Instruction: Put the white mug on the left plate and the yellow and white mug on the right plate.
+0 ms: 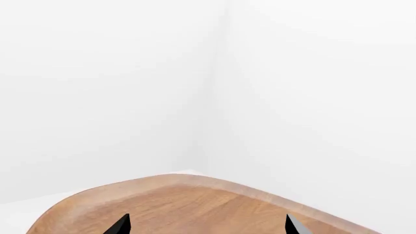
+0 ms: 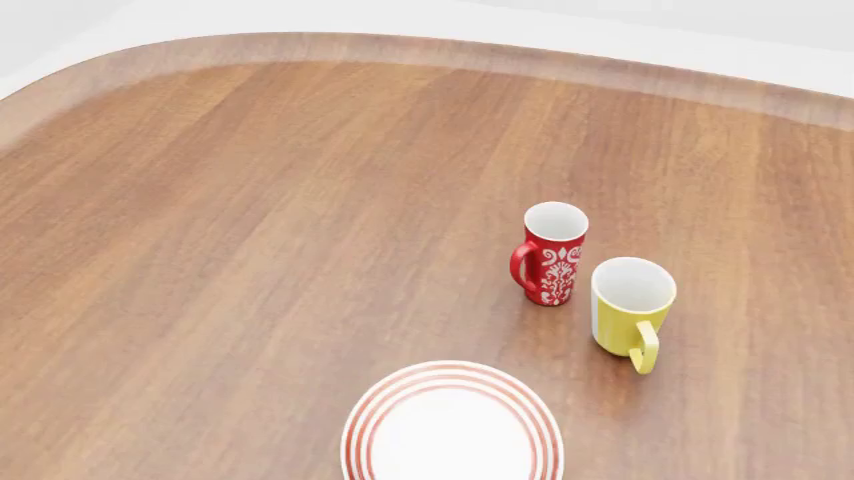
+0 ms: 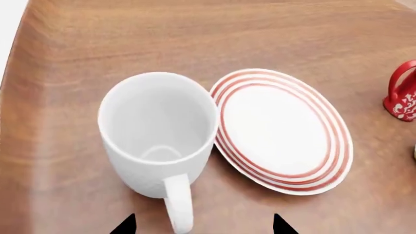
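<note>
In the right wrist view the white mug [image 3: 158, 131] stands upright on the table, touching or just overlapping the rim of a white plate with red rings [image 3: 283, 129]. My right gripper [image 3: 202, 225] is open, and the mug's handle [image 3: 178, 202] points in between its fingertips. The yellow and white mug [image 2: 631, 306] stands upright right of centre in the head view. A ringed plate [image 2: 451, 428] lies at the near edge there; I cannot tell whether it is the left or the right one. My left gripper [image 1: 206, 226] is open over bare table.
A red mug with a white floral pattern [image 2: 551, 252] stands just left of the yellow one, and shows at the edge of the right wrist view [image 3: 404, 95]. The wooden table [image 2: 267, 200] has a rounded far edge [image 1: 215, 183] before white walls.
</note>
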You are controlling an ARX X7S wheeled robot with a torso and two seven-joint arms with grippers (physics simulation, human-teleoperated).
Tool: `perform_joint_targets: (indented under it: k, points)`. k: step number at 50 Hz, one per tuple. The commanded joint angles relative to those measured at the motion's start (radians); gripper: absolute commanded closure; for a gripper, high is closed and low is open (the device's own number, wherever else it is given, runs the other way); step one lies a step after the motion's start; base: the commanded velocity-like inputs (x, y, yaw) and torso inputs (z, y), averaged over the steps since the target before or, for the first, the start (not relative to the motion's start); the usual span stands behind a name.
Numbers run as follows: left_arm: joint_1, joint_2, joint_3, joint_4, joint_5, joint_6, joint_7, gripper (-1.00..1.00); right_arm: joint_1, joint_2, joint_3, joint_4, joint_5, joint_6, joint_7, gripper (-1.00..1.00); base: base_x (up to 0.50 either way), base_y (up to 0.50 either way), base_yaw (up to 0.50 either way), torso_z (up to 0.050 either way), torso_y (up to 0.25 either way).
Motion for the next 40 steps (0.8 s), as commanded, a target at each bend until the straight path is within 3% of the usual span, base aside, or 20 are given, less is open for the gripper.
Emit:
perform_joint_targets:
  k: [1, 40]
  points:
    - [0.002, -0.007, -0.001, -0.001, -0.005, 0.001, -0.003, -1.00, 0.070, -0.013, -0.053, 0.065, -0.019, 0.013, -0.020, -1.00, 0.00, 0.00, 0.00, 0.000, 0.000]
    - [0.014, -0.019, 0.002, 0.007, -0.017, 0.013, -0.013, -1.00, 0.146, -0.100, -0.181, 0.331, -0.056, -0.100, -0.060, -1.00, 0.00, 0.00, 0.00, 0.000, 0.000]
